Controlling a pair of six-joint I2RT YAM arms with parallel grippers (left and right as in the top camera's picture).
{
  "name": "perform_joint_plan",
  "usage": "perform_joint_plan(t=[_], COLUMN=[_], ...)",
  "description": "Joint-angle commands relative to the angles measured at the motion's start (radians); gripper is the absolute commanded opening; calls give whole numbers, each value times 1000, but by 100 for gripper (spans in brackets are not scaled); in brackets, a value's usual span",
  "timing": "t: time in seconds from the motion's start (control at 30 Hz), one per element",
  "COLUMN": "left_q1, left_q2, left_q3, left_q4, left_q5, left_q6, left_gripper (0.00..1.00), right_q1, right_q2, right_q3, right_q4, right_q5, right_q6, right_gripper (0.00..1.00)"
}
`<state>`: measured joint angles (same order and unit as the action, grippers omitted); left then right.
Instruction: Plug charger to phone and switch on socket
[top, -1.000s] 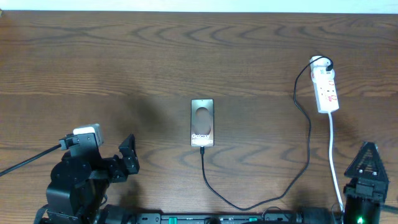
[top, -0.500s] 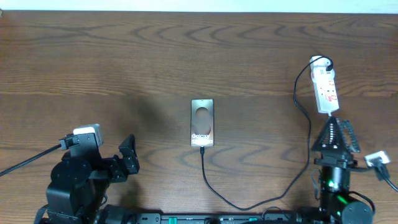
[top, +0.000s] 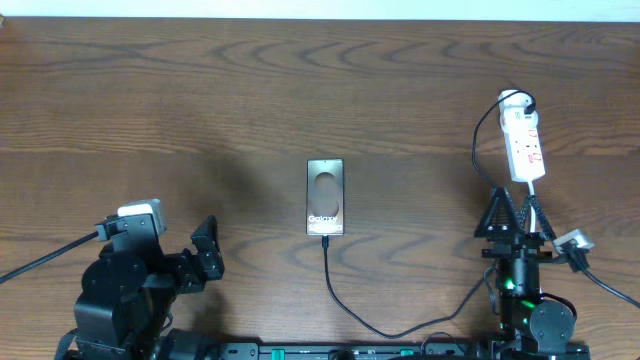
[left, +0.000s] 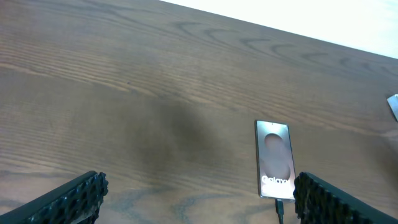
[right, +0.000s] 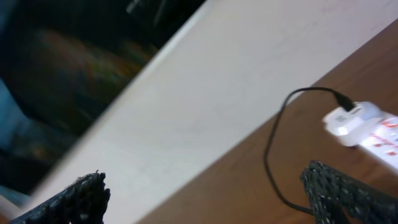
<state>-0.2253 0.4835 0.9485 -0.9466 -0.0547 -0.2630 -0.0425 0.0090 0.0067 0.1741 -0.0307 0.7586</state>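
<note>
Your right wrist view blurred: socket (right: 364, 127) cut off by right edge, on/off state unreadable. Overhead: socket markings too small for you to read; white lead (top: 531, 187) disappears behind right gripper (top: 512, 198). Left wrist view: charger (left: 280, 208) cut by bottom edge.

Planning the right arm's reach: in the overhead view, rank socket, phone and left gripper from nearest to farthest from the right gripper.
1. socket, just beyond the right gripper.
2. phone, at centre.
3. left gripper, far left.
</note>
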Motion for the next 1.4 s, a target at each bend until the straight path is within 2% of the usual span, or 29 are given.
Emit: perform_joint_plan(t=[0.0,0.07,0.2,0.6,1.2,1.37], left_q1=[0,0,0,0,0,0], left_q2=[-2,-2,-2,-2,-2,-2], left_q3=[5,5,5,5,5,5], left_q4=[-3,-3,-3,-3,-3,-3], left_q5=[-2,-2,-2,-2,-2,-2], left_q6=[-5,-5,-5,-5,-5,-5], left_gripper=[98,98,98,98,98,98], right_q1=[5,5,5,5,4,3], right_q2=[-5,-5,-5,-5,-5,-5], right_q3=[-2,-2,-2,-2,-2,-2], right_q4=[-47,-106,-253,-247,-245,-249], right_q5=[-22,-32,-24,-35,-32,-6], right_q6=[-245,-352,-473,-738,-753,-885], right_gripper=[99,99,99,99,99,99])
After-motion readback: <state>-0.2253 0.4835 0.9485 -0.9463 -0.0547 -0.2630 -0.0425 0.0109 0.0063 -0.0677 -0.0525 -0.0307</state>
